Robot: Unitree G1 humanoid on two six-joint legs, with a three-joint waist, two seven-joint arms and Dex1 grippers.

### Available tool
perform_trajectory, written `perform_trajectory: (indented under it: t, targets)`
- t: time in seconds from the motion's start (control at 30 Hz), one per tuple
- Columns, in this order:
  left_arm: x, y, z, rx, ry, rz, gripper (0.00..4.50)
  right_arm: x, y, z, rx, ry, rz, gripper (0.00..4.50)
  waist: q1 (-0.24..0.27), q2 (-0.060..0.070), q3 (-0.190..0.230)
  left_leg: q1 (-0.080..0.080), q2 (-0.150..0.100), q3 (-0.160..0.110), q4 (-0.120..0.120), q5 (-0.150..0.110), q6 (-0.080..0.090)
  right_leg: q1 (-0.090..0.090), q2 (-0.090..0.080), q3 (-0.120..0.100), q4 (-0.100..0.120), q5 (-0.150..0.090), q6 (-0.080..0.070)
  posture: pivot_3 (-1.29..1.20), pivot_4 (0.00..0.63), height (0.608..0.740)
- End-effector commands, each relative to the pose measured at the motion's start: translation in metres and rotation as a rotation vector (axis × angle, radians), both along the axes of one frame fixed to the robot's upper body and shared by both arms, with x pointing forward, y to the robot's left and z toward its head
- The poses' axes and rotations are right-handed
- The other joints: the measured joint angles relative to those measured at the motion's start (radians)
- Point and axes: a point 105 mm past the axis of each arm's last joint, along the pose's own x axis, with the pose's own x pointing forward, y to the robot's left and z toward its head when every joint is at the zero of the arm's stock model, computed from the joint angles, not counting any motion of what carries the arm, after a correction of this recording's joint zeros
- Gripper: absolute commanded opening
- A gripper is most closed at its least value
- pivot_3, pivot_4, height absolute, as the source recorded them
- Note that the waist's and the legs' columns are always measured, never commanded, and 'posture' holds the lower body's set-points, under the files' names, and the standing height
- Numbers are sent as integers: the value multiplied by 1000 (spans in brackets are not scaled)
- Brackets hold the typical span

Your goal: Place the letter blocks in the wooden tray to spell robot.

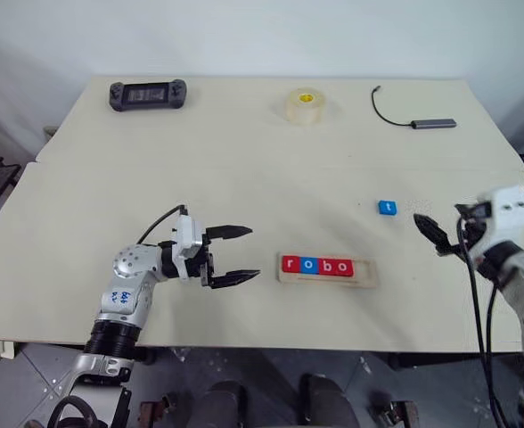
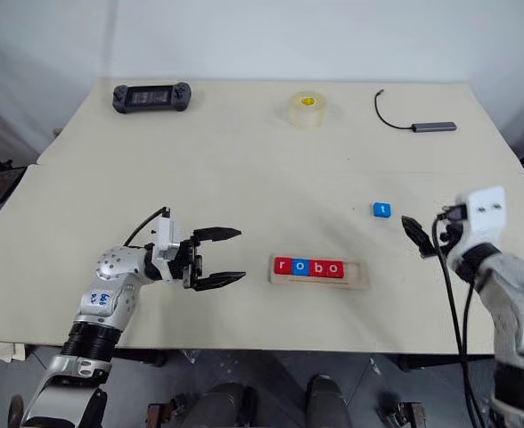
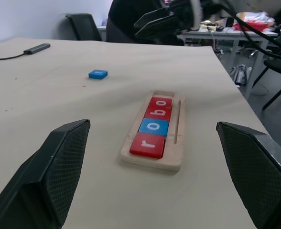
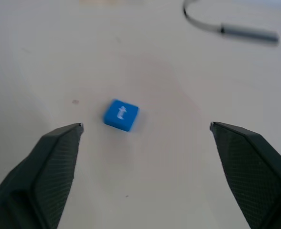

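The wooden tray (image 1: pixel 365 271) lies near the table's front edge. It holds several letter blocks in a row reading r, o, b, o: red r (image 1: pixel 289 264), blue o (image 1: pixel 308 265), red b (image 1: pixel 326 266) and red o (image 1: pixel 344 267). The tray's right end is bare. A blue t block (image 1: pixel 387 207) lies flat on the table behind and to the right of the tray. My right gripper (image 1: pixel 433 234) hovers open just right of the t block (image 4: pixel 121 114), pointing at it. My left gripper (image 1: pixel 235 254) is open and empty, left of the tray (image 3: pixel 178 138) and pointing at it.
At the table's far side lie a black handheld game console (image 1: pixel 148 93), a roll of clear tape (image 1: pixel 305 105) and a grey adapter with a black cable (image 1: pixel 431 123). A seam (image 1: pixel 244 164) runs across the tabletop. The right table edge is close behind my right arm.
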Motion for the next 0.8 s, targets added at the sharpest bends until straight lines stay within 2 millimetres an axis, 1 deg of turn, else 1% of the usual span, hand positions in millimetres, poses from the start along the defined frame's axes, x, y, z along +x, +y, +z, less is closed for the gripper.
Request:
perform_trajectory:
  t: [0.03,0.1,0.23,0.3,0.47,0.6,0.7,0.8]
  targets:
    - [-3,-4,8,-6,-45,-4,4500,19,0,-4,-18,135,-63,4453,-7,0,0,-2,-1,0,0,0,0,-2,-1,0,0,0,0,0,150,740]
    - [-3,-5,8,-9,-44,1,4500,24,0,-7,-23,181,-87,4453,-7,0,0,-4,-1,-1,1,0,0,-3,0,-1,1,0,0,0,150,740]
    - [-6,-4,7,-27,-36,15,4500,46,19,1,7,158,-40,4453,-11,0,0,-5,-2,-1,0,0,0,-3,-1,-2,0,0,0,0,150,740]
    - [-7,-3,5,-25,-34,18,4500,56,25,0,16,162,-43,4453,-14,0,0,-5,-2,-1,0,0,1,-3,-1,-2,0,0,1,0,150,740]
    - [-8,-4,4,-25,-34,21,4500,76,26,-14,24,195,-112,4453,-13,0,0,-5,-1,0,0,0,0,-3,0,-2,0,0,1,0,150,740]
    - [-7,-4,7,-26,-41,29,4500,82,25,-26,30,230,-174,4453,-13,0,0,-5,-2,-1,1,0,0,-3,-1,-2,0,0,1,0,150,740]
    - [-7,-4,10,-26,-45,38,4500,81,23,-29,29,238,-205,3852,-13,0,0,-5,-2,-1,1,0,0,-3,0,-2,0,1,1,0,150,740]
    - [-7,-5,12,-26,-45,41,4500,78,26,-32,47,260,-202,2849,-10,0,0,-4,-2,-1,1,0,0,-3,0,-2,1,1,1,0,150,740]
